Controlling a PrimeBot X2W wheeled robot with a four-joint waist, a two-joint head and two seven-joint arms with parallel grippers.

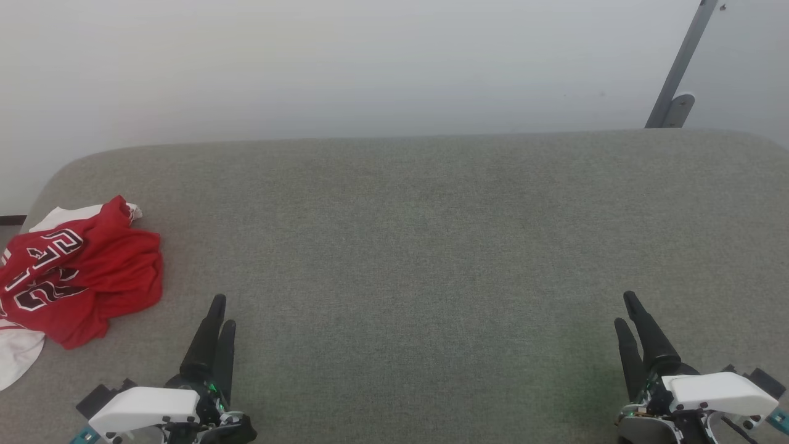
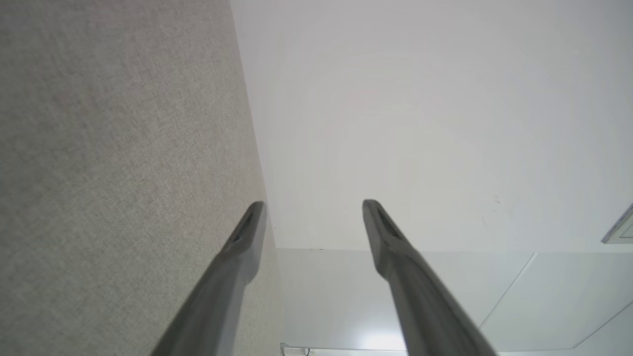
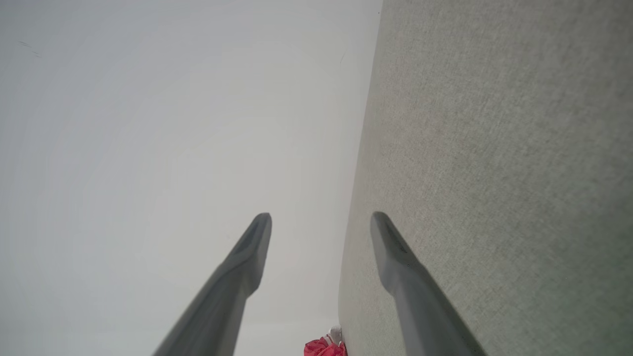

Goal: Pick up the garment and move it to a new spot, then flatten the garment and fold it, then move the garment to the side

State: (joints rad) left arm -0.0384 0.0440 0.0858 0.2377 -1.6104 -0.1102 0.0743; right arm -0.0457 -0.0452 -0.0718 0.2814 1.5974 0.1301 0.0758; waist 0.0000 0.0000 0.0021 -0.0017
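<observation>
Grey fabric-covered surface [image 1: 431, 246] fills the lower two-thirds of the head view; far corners rounded. Plain white wall [image 1: 345, 61] across the top. Grey metal bar [image 1: 683, 61] slants at upper right, ending in a rounded bracket [image 1: 678, 110] at the surface's far edge. Dark strip [image 1: 11, 219] at mid-left edge (identity unclear). Glossy pale wall panels with thin seam lines, lower right of the left wrist view.

Soft cloth garment [image 1: 105, 277]; matt grey woven-fabric table [image 1: 431, 246]; smooth matt wall [image 1: 308, 61].
</observation>
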